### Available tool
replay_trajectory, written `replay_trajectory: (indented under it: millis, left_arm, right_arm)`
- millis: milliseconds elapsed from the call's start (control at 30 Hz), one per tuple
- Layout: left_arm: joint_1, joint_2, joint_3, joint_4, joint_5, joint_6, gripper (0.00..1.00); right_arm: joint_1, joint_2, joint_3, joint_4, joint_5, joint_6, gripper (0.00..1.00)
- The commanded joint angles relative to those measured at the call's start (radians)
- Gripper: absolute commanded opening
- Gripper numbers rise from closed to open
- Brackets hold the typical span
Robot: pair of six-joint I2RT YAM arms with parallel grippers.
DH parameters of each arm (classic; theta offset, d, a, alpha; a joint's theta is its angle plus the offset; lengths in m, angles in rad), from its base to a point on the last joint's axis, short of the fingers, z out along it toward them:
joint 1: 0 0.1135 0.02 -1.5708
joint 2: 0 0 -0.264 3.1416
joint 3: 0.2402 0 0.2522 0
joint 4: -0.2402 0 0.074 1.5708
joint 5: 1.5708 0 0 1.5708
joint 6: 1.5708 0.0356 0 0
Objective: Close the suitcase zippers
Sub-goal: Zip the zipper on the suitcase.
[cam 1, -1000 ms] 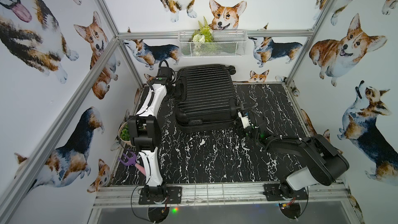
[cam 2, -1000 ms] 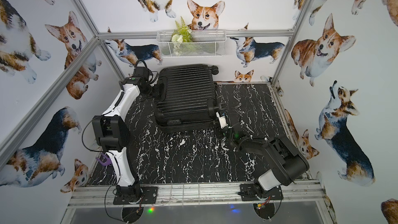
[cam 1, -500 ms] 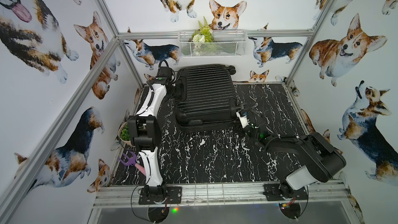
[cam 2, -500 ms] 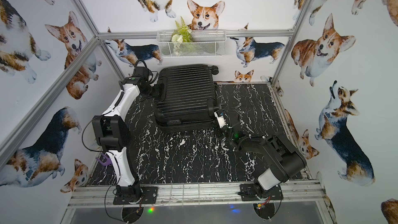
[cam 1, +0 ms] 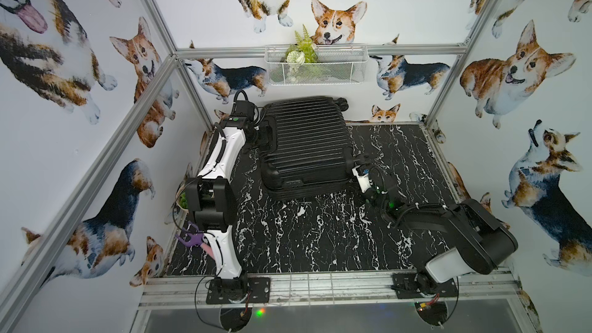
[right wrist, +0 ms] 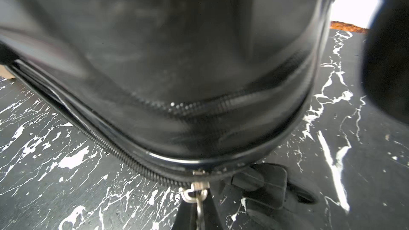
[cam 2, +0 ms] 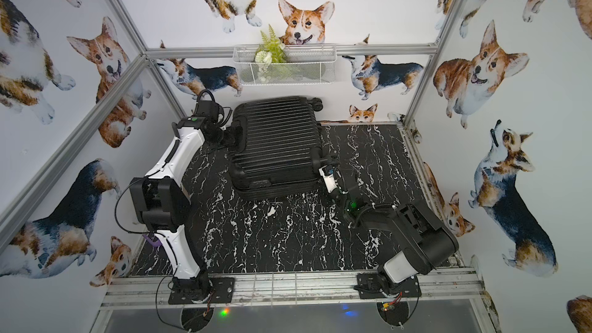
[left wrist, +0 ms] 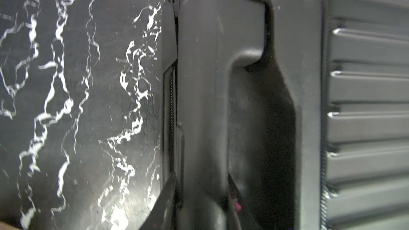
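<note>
- Suitcase point(cam 1: 307, 142), a small black hard-shell case with a ribbed shell and rounded corners, lies flat on its broad side on the black, white-veined marble-look worktop point(cam 1: 320, 235). It sits toward the back wall, left of the middle.
- The suitcase's long axis runs from the back wall toward the front edge, turned slightly. Its black wheels point(cam 1: 343, 102) stick out at its right side, and the ribs cross that axis.
- The zippers point(right wrist: 124, 154) show in the right wrist view as a black coil track. It follows a rounded corner under the shell's glossy rim and meets a silver zipper pull point(right wrist: 197, 192). In both top views the track is too thin to make out.
- The right gripper point(right wrist: 199, 215) is at the near right corner of the suitcase. Its jaws are together on the zipper pull, whose metal link vanishes between them at the frame's edge.
- The left gripper point(cam 1: 262, 134) is at the suitcase's left side. In the left wrist view its dark fingers point(left wrist: 164, 195), cut off by the frame, sit on either side of the black moulded handle point(left wrist: 203, 107), clamped on it.
- Hard to read:
  - The shell is blurred in the right wrist view.
  - A dark mass point(right wrist: 389, 63) there cannot be identified.
  - The left wrist view shows only a strip of ribs and a short length of coil.
- A white wire basket point(cam 1: 315, 65) holding a green fern hangs on the corgi-printed back wall above the suitcase.
</note>
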Motion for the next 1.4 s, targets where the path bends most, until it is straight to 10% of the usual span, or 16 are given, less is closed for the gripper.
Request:
replay_trajectory:
  millis: [0,533,1367]
  left_arm:
    - [-0.001,-0.048,-0.023,0.118,0.128,-0.211,0.22]
    - [-0.043,-0.163,-0.169,0.323,0.034,-0.490,0.02]
    - [-0.296,-0.364,-0.514,0.582,-0.359,-0.893,0.00]
  right_arm:
    - [0.001,-0.029,-0.003,0.001,-0.012,-0.022,0.00]
    - [0.107,-0.185,0.004,-0.250,-0.074,-0.095,0.00]
    - [0.416,0.043,0.258,-0.231,0.094,-0.036,0.00]
